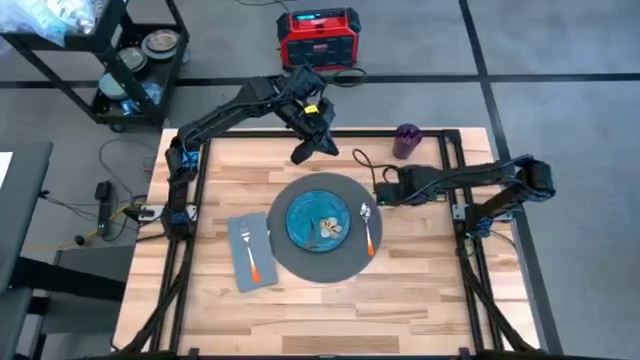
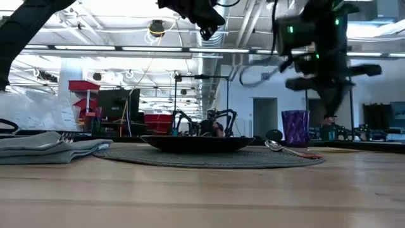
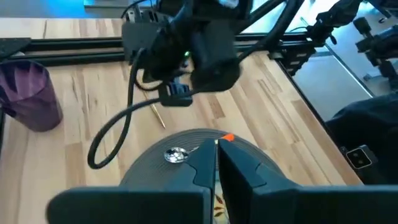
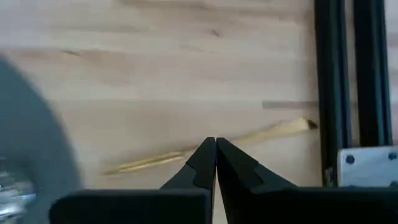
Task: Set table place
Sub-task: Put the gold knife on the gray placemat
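On the light wood table (image 1: 420, 290) lies a round dark grey mat (image 1: 322, 262). On it sit a blue-green plate (image 1: 310, 215) and, to the plate's right, an orange-handled spoon (image 1: 368, 228). A grey napkin (image 1: 262, 240) left of the mat carries an orange-handled fork (image 1: 249, 256). A purple cup (image 1: 407, 140) stands at the far right. My left gripper (image 1: 302, 154) hangs shut, high above the table, beyond the mat's far edge. My right gripper (image 1: 381, 193) is shut, empty, above the table between mat and cup.
A thin tan stick (image 4: 261, 135) lies on the wood under my right gripper, next to the black frame rail (image 4: 336, 74). A black cart (image 1: 130, 60) and a red box (image 1: 318, 35) stand on the floor beyond the far edge.
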